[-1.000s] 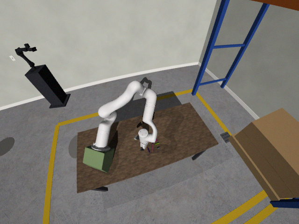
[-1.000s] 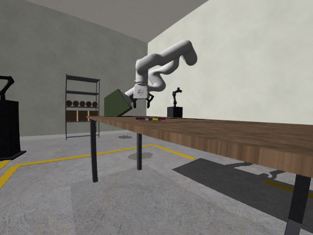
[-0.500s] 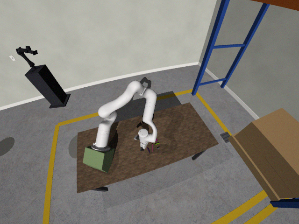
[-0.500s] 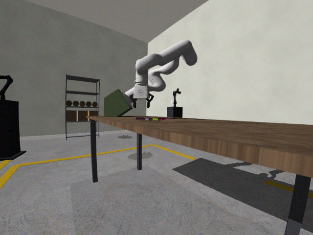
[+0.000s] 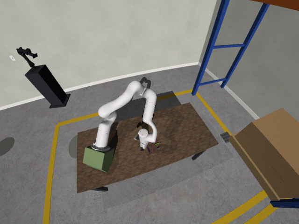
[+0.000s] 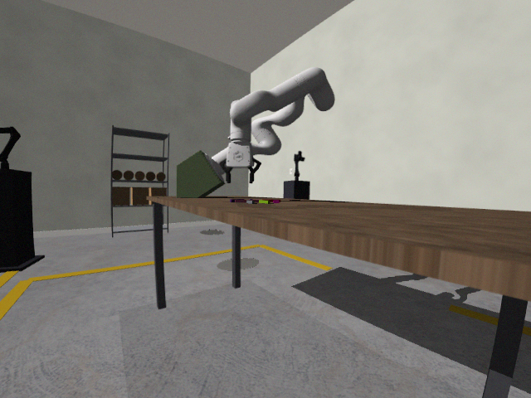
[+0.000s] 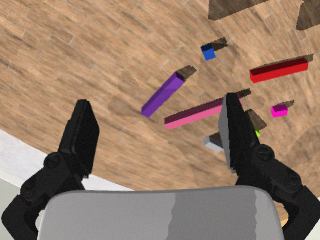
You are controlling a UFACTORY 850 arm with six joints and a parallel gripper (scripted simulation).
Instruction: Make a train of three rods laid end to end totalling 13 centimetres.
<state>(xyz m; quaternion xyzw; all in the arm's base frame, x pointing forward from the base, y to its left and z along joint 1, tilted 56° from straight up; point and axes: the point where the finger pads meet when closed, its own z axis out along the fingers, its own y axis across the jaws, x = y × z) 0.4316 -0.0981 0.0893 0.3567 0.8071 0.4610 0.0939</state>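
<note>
Black fingers first: the gripper [image 5: 139, 143] [image 6: 240, 182] [image 7: 157, 111] is wide open with nothing in it, hanging well above the wooden table [image 5: 183, 125] [image 6: 386, 231] [image 7: 125, 55], so I'd call this the picking stage. The purple rod [image 5: 148, 149] [image 6: 233, 200] [image 7: 163, 94] lies aslant between the fingers in the wrist view, but that's only lined up from above, not gripped. Next out comes the pink rod [image 5: 152, 147] [image 7: 195, 116], with the grey rod [image 5: 158, 147] [image 6: 250, 201] [image 7: 213, 144] just beside it, the blue rod [image 7: 208, 52] off on its own, then the lime rod [image 5: 157, 143] [image 6: 264, 201] [image 7: 257, 134], mostly behind a finger, the magenta rod [image 5: 156, 139] [image 6: 276, 201] [image 7: 279, 111] and the red rod [image 7: 280, 71]. They're scattered at mixed angles, no train yet. Purple, lime and magenta would make 13 — so would pink, grey and blue, or red, lime and blue. Staying high and open makes sense while choosing; low fingers could knock neighbours.

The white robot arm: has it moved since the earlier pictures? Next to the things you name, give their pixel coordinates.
No visible move: the arm [image 5: 120, 100] [image 6: 295, 85] keeps the same pose against the table [image 5: 183, 125] [image 6: 386, 226] in both outside views.
</note>
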